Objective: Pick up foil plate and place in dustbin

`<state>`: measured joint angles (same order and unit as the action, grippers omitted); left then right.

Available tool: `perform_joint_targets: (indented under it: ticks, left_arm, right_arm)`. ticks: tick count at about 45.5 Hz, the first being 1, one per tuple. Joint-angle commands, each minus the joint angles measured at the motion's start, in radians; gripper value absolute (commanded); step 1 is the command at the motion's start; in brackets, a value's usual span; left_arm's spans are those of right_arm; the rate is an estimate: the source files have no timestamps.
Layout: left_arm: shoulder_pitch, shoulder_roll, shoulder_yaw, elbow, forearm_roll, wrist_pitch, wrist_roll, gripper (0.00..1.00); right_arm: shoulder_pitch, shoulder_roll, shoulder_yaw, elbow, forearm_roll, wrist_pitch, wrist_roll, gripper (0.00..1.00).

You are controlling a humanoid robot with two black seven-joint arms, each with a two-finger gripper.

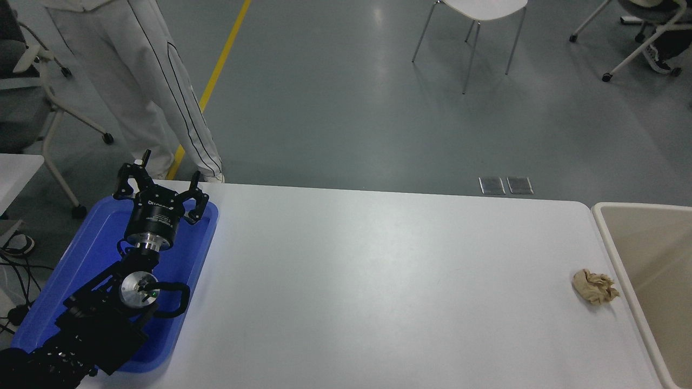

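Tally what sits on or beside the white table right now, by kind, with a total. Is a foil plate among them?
Blue plastic tray: 1
Crumpled tan paper wad: 1
Beige dustbin: 1
Black gripper, the left gripper over the tray: 1
Foil plate: 0 in view
Total: 4

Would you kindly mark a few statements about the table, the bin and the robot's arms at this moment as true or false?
1. A foil plate lies mid-table. False: no foil plate is visible anywhere.
2. The crumpled paper wad sits on the table near the dustbin. True.
3. The left gripper hangs open over the blue tray. True.
4. The right gripper is reaching for the wad. False: it is out of view.
5. The wad lies inside the dustbin. False: it rests on the table beside it.
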<state>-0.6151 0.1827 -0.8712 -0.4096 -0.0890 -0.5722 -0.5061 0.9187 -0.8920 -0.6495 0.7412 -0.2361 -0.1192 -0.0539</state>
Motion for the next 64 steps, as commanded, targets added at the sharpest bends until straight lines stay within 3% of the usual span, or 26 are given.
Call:
perform_joint_targets:
  ticks: [1,10,20,32,50,64]
  left_arm:
    - [-0.002,0.000,0.000,0.000,0.000,0.000,0.000,1.00]
    - [-0.002,0.000,0.000,0.000,0.000,0.000,0.000,1.00]
    - [-0.002,0.000,0.000,0.000,0.000,0.000,0.000,1.00]
    - [-0.002,0.001,0.000,0.000,0.000,0.000,0.000,1.00]
    - [0.000,0.001,0.001,0.000,0.000,0.002,0.000,1.00]
    - [0.000,0.001,0.001,0.000,0.000,0.002,0.000,1.00]
  right_arm:
    - [0.310,-0.073,-0.274,0.305,-0.054,0.026,0.002,1.00]
    - [0.650,-0.070,-0.574,0.494,-0.052,0.140,0.002,1.00]
    - [0.903,-0.050,-0.708,0.541,-0.052,0.511,0.002,1.00]
    - [1.118,0.136,-0.817,0.546,-0.052,0.897,0.000,1.00]
    - [1.319,0.312,-0.803,0.598,-0.034,0.905,0.002,1.00]
    - [1.358,0.525,-0.705,0.599,-0.032,0.905,0.002,1.00]
